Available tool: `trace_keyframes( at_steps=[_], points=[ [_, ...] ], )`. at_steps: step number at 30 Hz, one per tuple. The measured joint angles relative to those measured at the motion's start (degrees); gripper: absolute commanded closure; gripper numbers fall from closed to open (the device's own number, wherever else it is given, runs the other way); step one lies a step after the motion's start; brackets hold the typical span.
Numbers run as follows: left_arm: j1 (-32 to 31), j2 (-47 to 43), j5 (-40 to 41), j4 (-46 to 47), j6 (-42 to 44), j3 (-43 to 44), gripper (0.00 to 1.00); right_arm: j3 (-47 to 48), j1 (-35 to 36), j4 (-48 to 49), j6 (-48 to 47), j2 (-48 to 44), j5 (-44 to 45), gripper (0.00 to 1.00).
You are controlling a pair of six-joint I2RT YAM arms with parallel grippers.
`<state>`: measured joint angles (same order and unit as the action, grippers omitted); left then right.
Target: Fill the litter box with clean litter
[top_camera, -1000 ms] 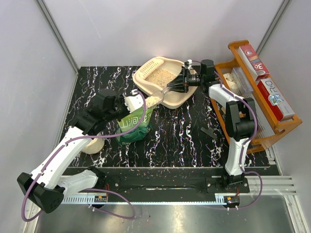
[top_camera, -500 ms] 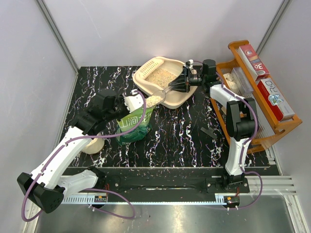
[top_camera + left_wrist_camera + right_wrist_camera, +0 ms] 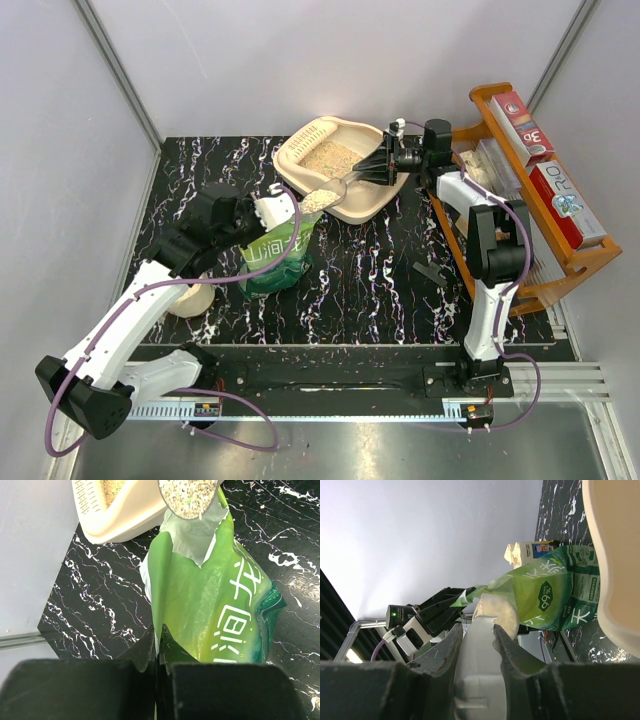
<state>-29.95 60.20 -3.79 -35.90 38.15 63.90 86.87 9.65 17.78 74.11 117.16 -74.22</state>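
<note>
The cream litter box [image 3: 368, 205] stands at the back of the table and holds a patch of tan litter [image 3: 326, 157]. My right gripper [image 3: 385, 166] is shut on the handle of a white scoop [image 3: 319, 198]. The scoop's bowl is full of litter and hangs between the box's front rim and the mouth of the green bag [image 3: 275, 258]. My left gripper [image 3: 266, 214] is shut on the bag's rim and holds the mouth open. In the left wrist view my gripper [image 3: 159, 631] pinches the bag [image 3: 220, 605] below the loaded scoop [image 3: 191, 497] and box [image 3: 115, 517]. In the right wrist view my gripper [image 3: 476, 630] clamps the scoop [image 3: 495, 612].
An orange wooden rack [image 3: 560, 262] with boxes stands along the right edge, close behind the right arm. A cream tub lies at the left by the left arm. A small black object [image 3: 432, 271] lies on the dark marbled table [image 3: 370, 290].
My right gripper has moved slightly to the right, keeping the loaded scoop by the bag's mouth. The left gripper and bag have stayed put.
</note>
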Motion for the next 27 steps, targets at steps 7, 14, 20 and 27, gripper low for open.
trace_keyframes(
  at_steps=[7,14,20,27],
  points=[
    [0.2,0.0,0.0,0.0,0.0,0.0,1.0,1.5,-1.3,-0.2,0.2,1.4,0.0,1.0],
    [0.6,0.0,0.0,-0.1,0.5,0.0,1.0,6.2,-3.1,-1.5,0.0,3.8,0.2,1.0],
    [0.7,0.0,-0.2,-0.9,0.5,0.5,1.0,12.0,-5.0,-4.5,-1.4,7.3,1.1,1.0],
    [1.1,0.0,-0.6,-1.9,0.6,1.0,1.0,17.4,-6.5,-9.9,-4.1,11.4,4.0,1.0]
  ],
)
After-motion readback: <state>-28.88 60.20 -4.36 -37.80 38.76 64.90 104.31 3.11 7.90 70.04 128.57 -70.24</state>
